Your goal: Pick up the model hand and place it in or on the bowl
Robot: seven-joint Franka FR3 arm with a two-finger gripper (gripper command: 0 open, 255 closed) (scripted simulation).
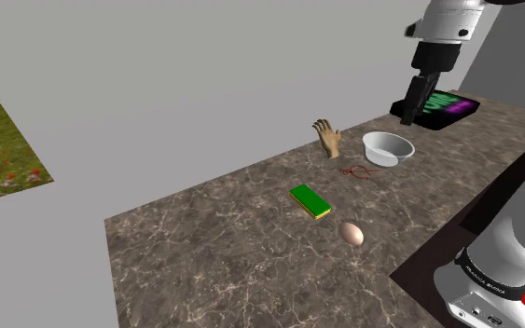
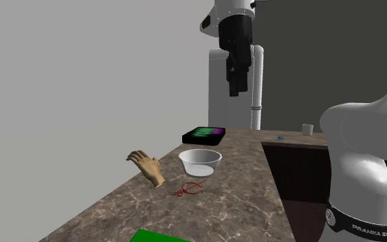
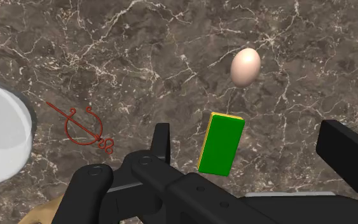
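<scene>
The tan model hand [image 1: 327, 138] lies at the marble counter's far edge, fingers raised, just beside the white bowl [image 1: 387, 148] on the shoulder view's left. In the second exterior view the hand [image 2: 147, 167] sits left of the bowl [image 2: 200, 162]. My black gripper [image 1: 409, 114] hangs high above the counter, over the area by the bowl, fingers pointing down [image 2: 234, 88]. In the wrist view the gripper [image 3: 252, 139] is open, with the sponge on the counter far below between the fingers; the bowl's rim [image 3: 6, 146] and a tan sliver of the hand [image 3: 44, 213] show at the edge.
A red wire clasp [image 1: 358, 171] lies in front of the bowl. A green-and-yellow sponge [image 1: 310, 201] and an egg [image 1: 351, 233] sit nearer the stand. A black box with a purple-green top [image 1: 449, 107] rests beyond the bowl. A small cup [image 2: 308, 129] stands far back.
</scene>
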